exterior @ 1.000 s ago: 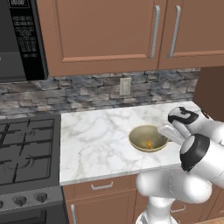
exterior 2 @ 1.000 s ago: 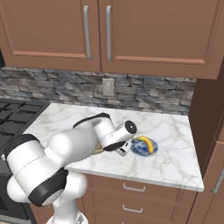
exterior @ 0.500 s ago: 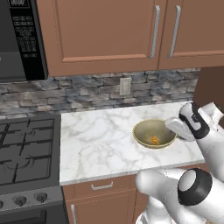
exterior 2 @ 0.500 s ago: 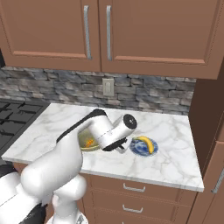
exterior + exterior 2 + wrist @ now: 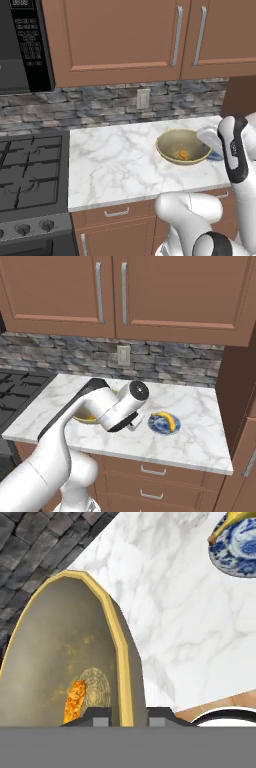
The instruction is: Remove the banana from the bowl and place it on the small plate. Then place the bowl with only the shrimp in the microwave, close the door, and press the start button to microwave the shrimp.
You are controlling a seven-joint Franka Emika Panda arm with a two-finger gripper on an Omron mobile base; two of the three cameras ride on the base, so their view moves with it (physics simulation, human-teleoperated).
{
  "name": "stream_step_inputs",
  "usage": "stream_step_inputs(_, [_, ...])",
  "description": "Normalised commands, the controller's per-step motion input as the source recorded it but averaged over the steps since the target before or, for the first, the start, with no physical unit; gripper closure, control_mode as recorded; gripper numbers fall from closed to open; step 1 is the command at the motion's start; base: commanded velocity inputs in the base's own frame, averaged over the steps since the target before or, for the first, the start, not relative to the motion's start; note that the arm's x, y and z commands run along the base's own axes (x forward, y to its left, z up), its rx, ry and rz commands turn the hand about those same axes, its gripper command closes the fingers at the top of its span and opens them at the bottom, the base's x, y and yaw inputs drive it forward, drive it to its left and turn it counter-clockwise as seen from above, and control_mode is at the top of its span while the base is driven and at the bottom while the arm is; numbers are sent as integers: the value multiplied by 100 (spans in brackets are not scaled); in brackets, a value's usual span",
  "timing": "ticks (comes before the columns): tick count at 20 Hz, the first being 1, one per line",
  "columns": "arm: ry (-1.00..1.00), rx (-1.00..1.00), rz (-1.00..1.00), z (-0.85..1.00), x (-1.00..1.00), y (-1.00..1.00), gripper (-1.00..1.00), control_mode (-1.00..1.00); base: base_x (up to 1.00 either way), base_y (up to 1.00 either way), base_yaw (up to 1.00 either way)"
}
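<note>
The bowl is used here as the landmark. Far to the left of the bowl [image 5: 183, 146], up on the wall, part of the black microwave [image 5: 24, 47] is seen, with its keypad strip facing out. Below it and still left of the bowl, a dark stove [image 5: 30, 172] is seen beside the white marble worktop [image 5: 115, 165].

The bowl is seen held up above the worktop. Its outside is tan-yellow and its inside is a dull olive. The little orange shrimp [image 5: 183, 155] is seen lying inside the bowl, at the bottom.

The right rim of the bowl is pinched by the fingers [image 5: 126, 718]. In the hand view, one dark tip is seen inside the bowl and the other tip is seen outside it, with the yellow rim squeezed between them. So the fingers are clenched on the bowl.

Just to the right of the bowl, the small plate [image 5: 161, 426] is seen on the worktop. It is pale with blue marks. The yellow banana [image 5: 167, 419] is seen lying on the plate. Brown wooden cabinets [image 5: 125, 291] are seen high above the bowl.
</note>
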Motion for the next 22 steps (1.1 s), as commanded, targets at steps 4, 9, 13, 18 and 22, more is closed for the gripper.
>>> stream_step_inputs(4, [0,5,-12,60,-78,0,100,-100,0,0,0])
stream_step_inputs(9, [0,2,-11,38,-57,17,100,-100,0,0,0])
stream_step_inputs(13, [5,0,-4,12,-1,59,100,-100,0,0,0])
stream_step_inputs(18, [4,0,0,0,2,13,100,-100,0,0,0])
stream_step_inputs(22, [0,0,-1,0,0,2,100,-100,0,0,0])
